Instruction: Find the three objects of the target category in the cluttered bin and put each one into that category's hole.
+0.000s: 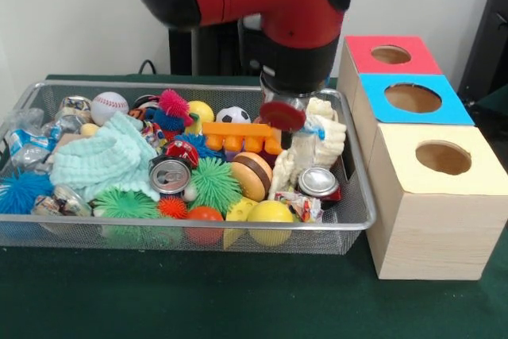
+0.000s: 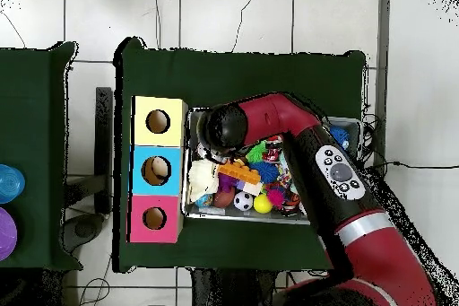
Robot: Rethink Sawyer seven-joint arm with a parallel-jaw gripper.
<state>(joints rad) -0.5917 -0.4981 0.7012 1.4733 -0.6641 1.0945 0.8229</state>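
A wire mesh bin (image 1: 349, 224) holds a heap of mixed objects. Among them are a baseball (image 1: 109, 106), a small soccer ball (image 1: 232, 115), two soda cans (image 1: 170, 175) (image 1: 319, 182), a toy burger (image 1: 252, 175), an orange block (image 1: 238, 136), a mint cloth (image 1: 107, 160) and a white cloth (image 1: 321, 144). My gripper (image 1: 286, 126) hangs low over the bin's right part, just left of the white cloth, with a red disc (image 1: 283, 115) at its tip. In the overhead view the arm (image 2: 224, 127) hides the gripper.
Three wooden boxes stand right of the bin, each with a round hole on top: red (image 1: 390, 55), blue (image 1: 413, 98) and cream (image 1: 443, 157). Overhead they lie left of the bin (image 2: 192, 209). Spiky balls (image 1: 214, 182) and smooth balls (image 1: 270, 220) fill the bin's front.
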